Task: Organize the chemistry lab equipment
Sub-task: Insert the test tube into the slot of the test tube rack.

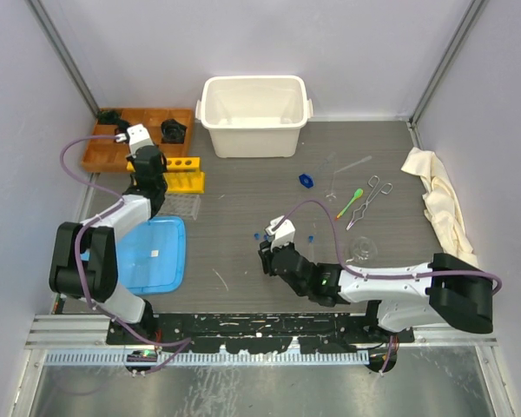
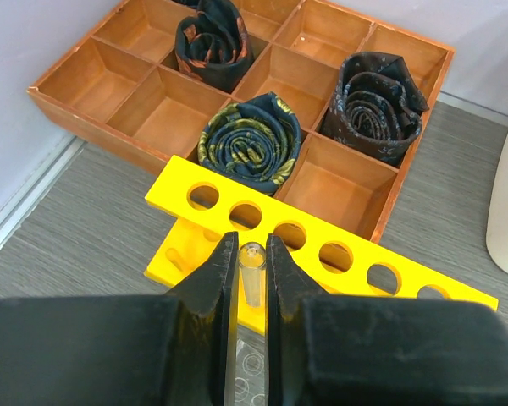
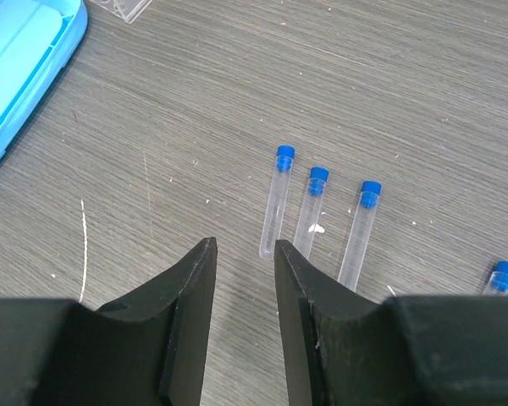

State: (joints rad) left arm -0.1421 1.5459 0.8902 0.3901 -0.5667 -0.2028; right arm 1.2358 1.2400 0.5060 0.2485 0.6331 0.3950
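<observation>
My left gripper [image 2: 252, 243] is shut on a small clear glass tube [image 2: 252, 275] and holds it upright just above the front edge of the yellow holed rack [image 2: 322, 254]; the rack also shows in the top view [image 1: 178, 174]. My right gripper [image 3: 241, 245] is open and empty, low over the table. Three clear tubes with blue caps [image 3: 311, 207] lie just ahead of its fingertips, and a fourth [image 3: 501, 276] lies at the right edge. Metal forceps [image 1: 371, 198], a green spoon [image 1: 350, 201] and a glass flask [image 1: 362, 250] lie to the right.
An orange tray [image 2: 237, 93] of rolled dark parts stands right behind the rack. A white tub [image 1: 254, 113] stands at the back centre. A blue tray [image 1: 152, 256] lies front left, a clear plastic piece [image 1: 181, 206] beside it. A cream cloth [image 1: 443, 204] lies at the right edge.
</observation>
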